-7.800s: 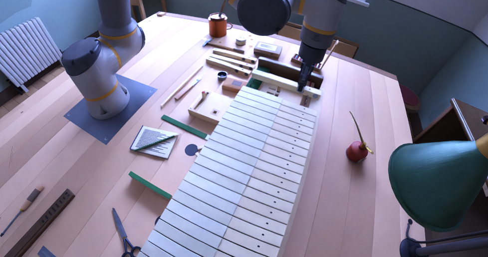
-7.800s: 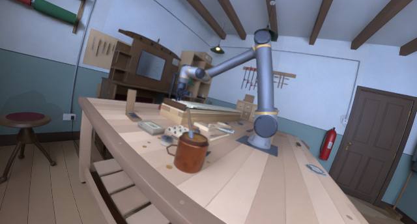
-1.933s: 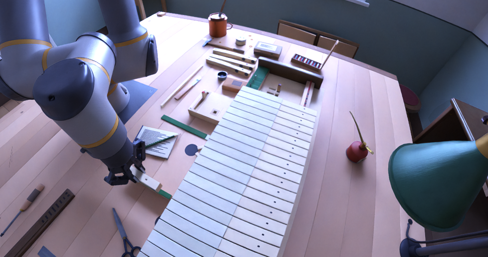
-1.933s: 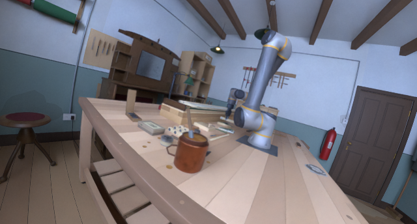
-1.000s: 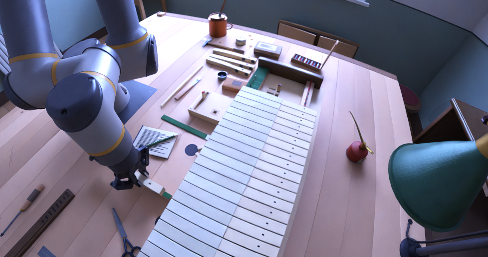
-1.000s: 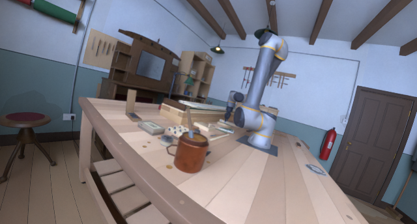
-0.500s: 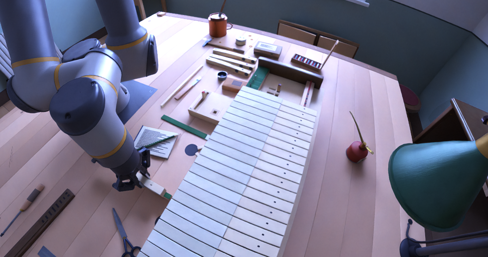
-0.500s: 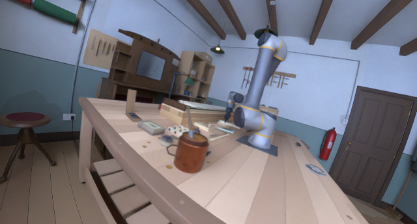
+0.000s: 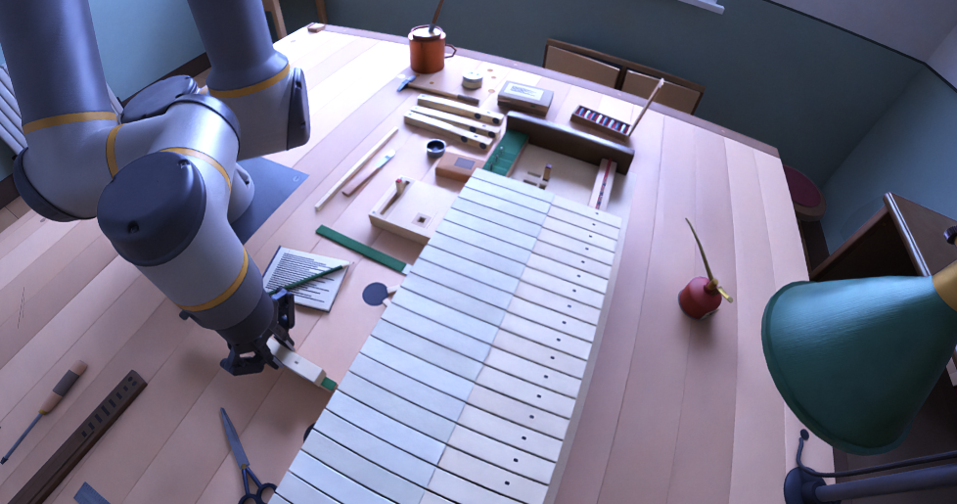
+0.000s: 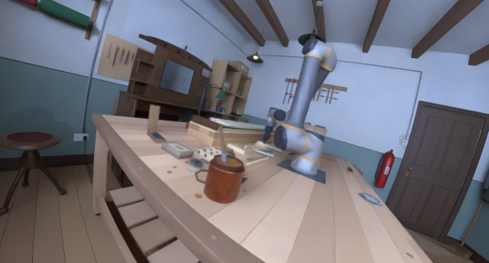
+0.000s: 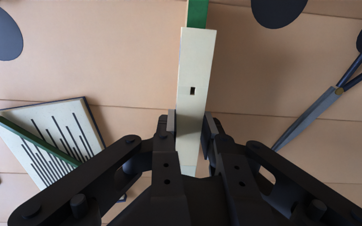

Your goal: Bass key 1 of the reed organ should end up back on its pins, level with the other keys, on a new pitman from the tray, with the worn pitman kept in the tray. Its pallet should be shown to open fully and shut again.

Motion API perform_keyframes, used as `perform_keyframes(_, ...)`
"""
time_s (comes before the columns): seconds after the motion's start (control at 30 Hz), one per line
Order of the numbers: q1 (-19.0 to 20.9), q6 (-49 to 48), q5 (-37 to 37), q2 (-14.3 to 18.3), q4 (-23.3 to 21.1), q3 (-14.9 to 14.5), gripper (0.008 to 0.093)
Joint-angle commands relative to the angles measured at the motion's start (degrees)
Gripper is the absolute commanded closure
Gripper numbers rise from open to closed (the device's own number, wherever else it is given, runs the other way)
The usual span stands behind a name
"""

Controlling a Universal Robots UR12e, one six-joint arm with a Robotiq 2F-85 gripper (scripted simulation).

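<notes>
On the bench left of the keyboard's [image 9: 468, 340] near half, bass key 1 [image 9: 302, 366] is a pale wooden bar with a green felt end and a small slot [image 11: 192, 90], pointing toward the row of keys. At the keyboard's far end an open slot [image 9: 535, 173] shows the bare frame where a key is absent. The parts tray [image 9: 408, 210] sits left of that end with a small pitman [image 9: 399, 187] in it. My gripper [image 9: 264, 357] is low over the bench by the notepad [image 9: 304, 277], closed on the key [image 11: 189, 123] and holding it.
Scissors [image 9: 244, 458] lie just in front of the gripper, with a ruler-like bar [image 9: 80, 434] and a screwdriver [image 9: 43, 407] further left. A green strip [image 9: 361, 248] and a dark disc [image 9: 376, 293] lie between notepad and keyboard. A red oil can [image 9: 699, 294] stands right of the keys.
</notes>
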Motion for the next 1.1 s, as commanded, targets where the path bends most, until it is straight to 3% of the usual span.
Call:
perform_keyframes(0.0,0.0,0.0,0.0,0.0,0.0,0.0,0.0934)
perform_keyframes(0.37,0.0,0.0,0.0,0.0,0.0,0.0,0.0929)
perform_keyframes(1.07,0.0,0.0,0.0,0.0,0.0,0.0,0.0534)
